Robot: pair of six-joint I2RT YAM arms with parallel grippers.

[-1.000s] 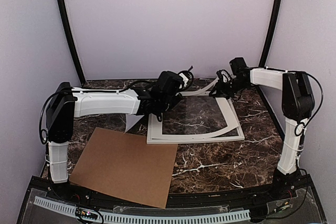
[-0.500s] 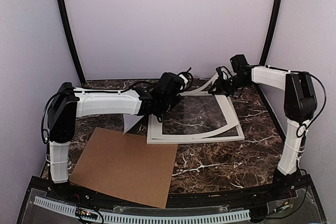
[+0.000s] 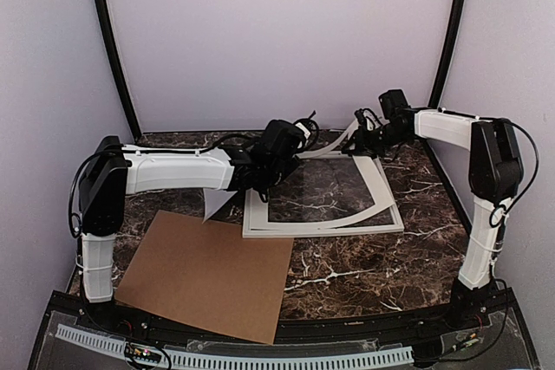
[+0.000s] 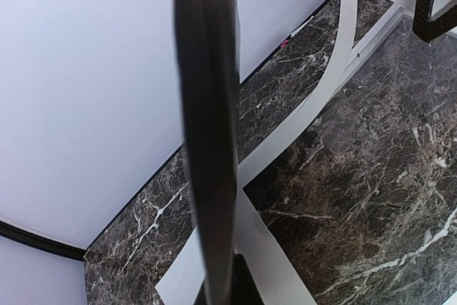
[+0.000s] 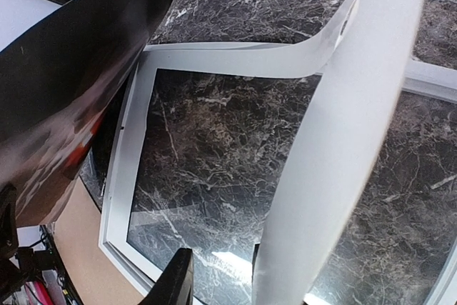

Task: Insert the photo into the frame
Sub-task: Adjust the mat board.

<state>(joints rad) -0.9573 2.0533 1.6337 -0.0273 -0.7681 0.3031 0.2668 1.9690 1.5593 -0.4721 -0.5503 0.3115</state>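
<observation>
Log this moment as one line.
left gripper: shut on photo | right gripper: holds paper mat corner up | frame: flat, no photo

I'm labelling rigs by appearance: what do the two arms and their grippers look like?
Both the left arm and right arm have white tubular links with black joint housings and wrists. Black cables loop beside each. The left gripper and right gripper are black too.

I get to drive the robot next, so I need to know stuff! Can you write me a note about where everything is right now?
Left gripper: shut on the photo, held up by the left edge of the frame.
Right gripper: part open on the white mat, holding its far right corner up off the frame.
Done: photo picked up, mat partly lifted.
Left: probably slide the photo into the frame, then let go.
</observation>
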